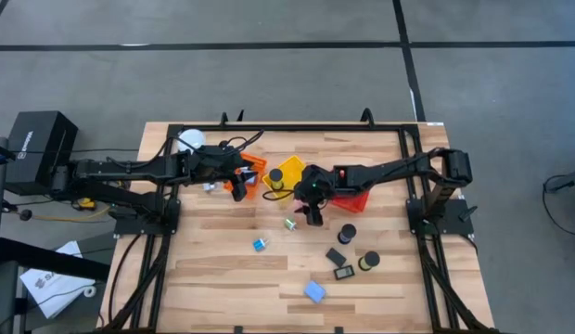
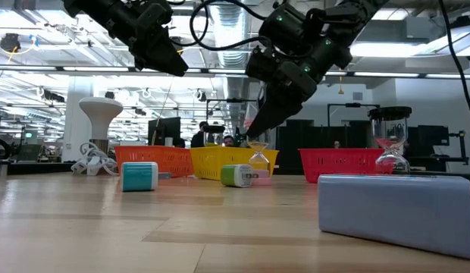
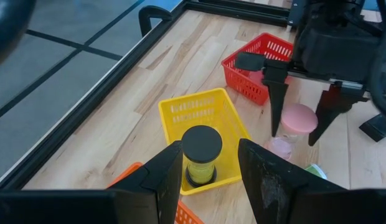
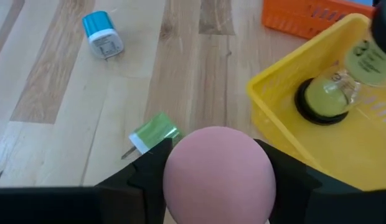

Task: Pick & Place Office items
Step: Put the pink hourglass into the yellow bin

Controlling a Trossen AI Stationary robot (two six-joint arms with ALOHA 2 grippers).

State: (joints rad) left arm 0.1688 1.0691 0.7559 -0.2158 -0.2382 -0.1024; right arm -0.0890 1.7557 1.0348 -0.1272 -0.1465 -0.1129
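A pink cylinder (image 3: 299,118), which is a sand timer with pink caps, stands between the yellow basket (image 1: 289,173) and the red basket (image 1: 354,200). My right gripper (image 1: 313,215) is over it, shut on it. A black-capped cylinder (image 3: 201,155) with yellow inside stands upright in the yellow basket (image 3: 180,112). My left gripper (image 3: 210,152) hovers part open above the orange basket, its fingers clear of the cylinder. A blue-and-white block (image 1: 260,244), a green block (image 1: 291,224), black cylinders (image 1: 347,232), black flat rectangles (image 1: 336,256) and a light-blue block (image 1: 314,291) lie on the table. My right gripper (image 4: 218,171) has the pink cylinder by its round top cap (image 4: 218,162), pinched between the two fingers. The fingers (image 3: 277,106) come from above, pointing down. The cylinder is upright, and in the low view its lower end (image 2: 259,176) sits at table level.
An orange basket (image 1: 255,169) sits under my left arm, left of the yellow one. A white globe (image 1: 190,139) stands near the far left corner beside some white cables. A black rail (image 1: 315,127) runs along the far edge. Bare wood lies toward the near left.
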